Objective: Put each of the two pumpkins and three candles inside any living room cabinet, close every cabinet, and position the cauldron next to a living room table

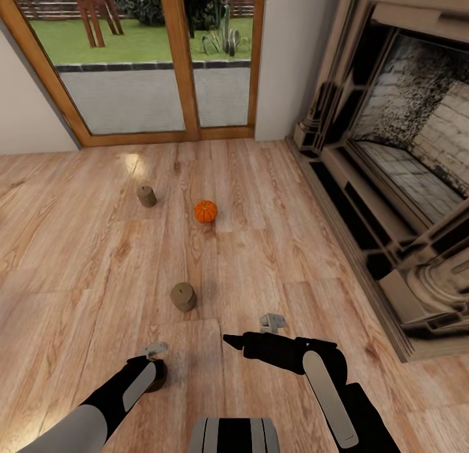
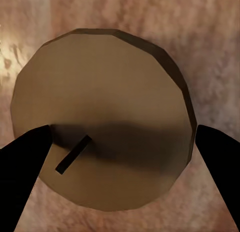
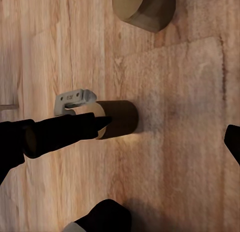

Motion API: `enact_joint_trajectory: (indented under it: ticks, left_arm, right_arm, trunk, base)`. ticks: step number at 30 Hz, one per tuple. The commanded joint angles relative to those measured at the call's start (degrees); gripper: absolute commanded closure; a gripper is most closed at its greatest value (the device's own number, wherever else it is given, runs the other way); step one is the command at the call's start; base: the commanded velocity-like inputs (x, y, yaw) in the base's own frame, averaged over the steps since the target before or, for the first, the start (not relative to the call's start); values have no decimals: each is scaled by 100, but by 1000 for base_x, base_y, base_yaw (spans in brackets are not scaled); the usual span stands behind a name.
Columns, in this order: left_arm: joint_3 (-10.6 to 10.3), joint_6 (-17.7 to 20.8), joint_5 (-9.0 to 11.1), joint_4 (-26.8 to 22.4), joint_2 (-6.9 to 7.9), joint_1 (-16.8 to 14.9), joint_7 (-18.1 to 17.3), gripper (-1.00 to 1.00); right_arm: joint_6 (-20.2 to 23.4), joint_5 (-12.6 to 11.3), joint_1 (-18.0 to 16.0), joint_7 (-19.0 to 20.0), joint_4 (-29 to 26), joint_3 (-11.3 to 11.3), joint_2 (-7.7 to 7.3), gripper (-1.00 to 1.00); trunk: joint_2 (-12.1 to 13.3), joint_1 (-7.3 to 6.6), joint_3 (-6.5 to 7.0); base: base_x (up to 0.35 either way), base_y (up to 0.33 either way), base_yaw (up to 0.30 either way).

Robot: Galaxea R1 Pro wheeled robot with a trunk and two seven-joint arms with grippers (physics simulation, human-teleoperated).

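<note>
The wooden floor [image 1: 273, 244] spreads across the room, running up to the glass doors [image 1: 156, 62] at the far side and to the ornate carved fireplace [image 1: 404, 179] along the right. The right arm [image 1: 332, 388] reaches forward low over the boards, its right gripper [image 1: 229, 339] pointing toward the middle of the floor; in the right wrist view one dark finger and the tip of the other stand well apart with nothing between them, so its jaws are released. The left arm [image 1: 111, 401] comes down at the near left, and the left gripper [image 2: 120, 157] is set over the nearest candle [image 2: 102, 117]: the left wrist view looks straight down on the candle's round top and short wick, with a dark fingertip at each side of it, but whether they press it I cannot tell. A second candle [image 1: 184, 296] stands just ahead of the grippers. Farther on, the third candle [image 1: 146, 195] stands near the doors, and one small orange pumpkin [image 1: 206, 211] sits on the floor to its right, apart from it.
</note>
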Motion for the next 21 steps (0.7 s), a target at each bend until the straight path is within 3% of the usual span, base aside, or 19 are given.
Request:
enact_joint_trajectory:
  ticks: [1, 21]
  left_arm:
    - [-46, 17, 44, -13, 12, -1, 50, 100]
    - [-37, -4, 63, -22, 23, -1, 50, 100]
  right_arm:
    - [25, 52, -2, 48, -3, -6, 3, -100]
    - [25, 53, -3, 48, 6, -15, 3, -100]
  trunk:
    - [-1, 0, -4]
    - [0, -3, 18]
  base:
    - [0, 0, 0]
    - [0, 0, 0]
